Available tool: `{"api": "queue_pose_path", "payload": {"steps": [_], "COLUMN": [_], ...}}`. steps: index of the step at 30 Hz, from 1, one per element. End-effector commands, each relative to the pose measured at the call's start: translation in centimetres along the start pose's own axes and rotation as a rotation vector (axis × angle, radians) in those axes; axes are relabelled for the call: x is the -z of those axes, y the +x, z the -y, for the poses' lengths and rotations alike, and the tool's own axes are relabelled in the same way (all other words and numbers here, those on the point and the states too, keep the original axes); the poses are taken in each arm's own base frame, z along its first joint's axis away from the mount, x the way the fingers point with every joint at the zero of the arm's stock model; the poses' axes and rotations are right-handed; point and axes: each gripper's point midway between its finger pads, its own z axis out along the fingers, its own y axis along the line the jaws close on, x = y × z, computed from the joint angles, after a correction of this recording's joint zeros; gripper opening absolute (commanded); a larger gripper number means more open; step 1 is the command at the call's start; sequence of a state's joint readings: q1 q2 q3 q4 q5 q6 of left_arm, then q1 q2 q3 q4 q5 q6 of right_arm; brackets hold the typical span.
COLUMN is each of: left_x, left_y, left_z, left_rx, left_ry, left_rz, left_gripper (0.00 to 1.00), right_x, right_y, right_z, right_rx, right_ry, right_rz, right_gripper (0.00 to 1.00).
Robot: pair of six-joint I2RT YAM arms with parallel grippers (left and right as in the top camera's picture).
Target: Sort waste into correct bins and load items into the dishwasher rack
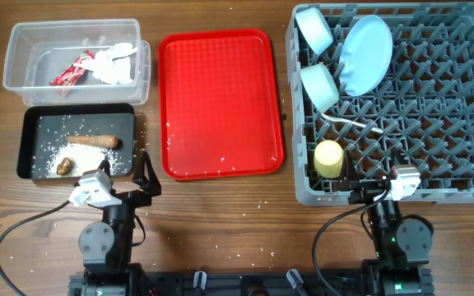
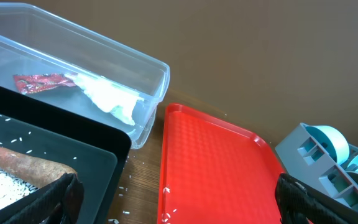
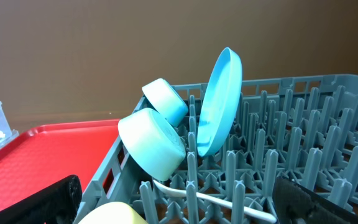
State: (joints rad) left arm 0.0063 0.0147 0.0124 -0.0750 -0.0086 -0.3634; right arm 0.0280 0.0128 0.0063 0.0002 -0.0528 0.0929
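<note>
The left pincer (image 2: 176, 203) and the right pincer (image 3: 180, 208) both gape fully and hold nothing. The left hangs over the surface at the near-left corner of the flat red plastic serving tray (image 1: 220, 66). The right is off the tray's right side, at the near edge of the large grey plastic dishwasher rack (image 1: 467, 187). What seems left is a thin scatter of white rice grains (image 1: 220, 161) along the tray's near edge. It lies ahead and right of the left pincer, the nearer of the 2.
</note>
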Motion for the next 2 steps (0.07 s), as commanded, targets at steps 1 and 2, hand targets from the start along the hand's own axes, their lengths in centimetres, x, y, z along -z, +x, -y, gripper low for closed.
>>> {"api": "queue_pose_path", "payload": {"steps": [1,2], "left_x": [0.00,0.00], "left_y": [0.23,0.23], "left_z": [0.25,0.25], "left_rx": [-0.019,-0.019], "left_ry": [0.016,0.016], "left_rz": [-0.004,-0.004], "left_gripper": [1.00,1.00], "right_x": [0.05,0.05], "right_y": [-0.20,-0.20], "right_z": [-0.23,-0.23], "right_rx": [-0.014,-0.014], "right_ry": [-0.014,-0.014], "right_rz": [0.009,0.009], "right_gripper": [1.00,1.00]}}
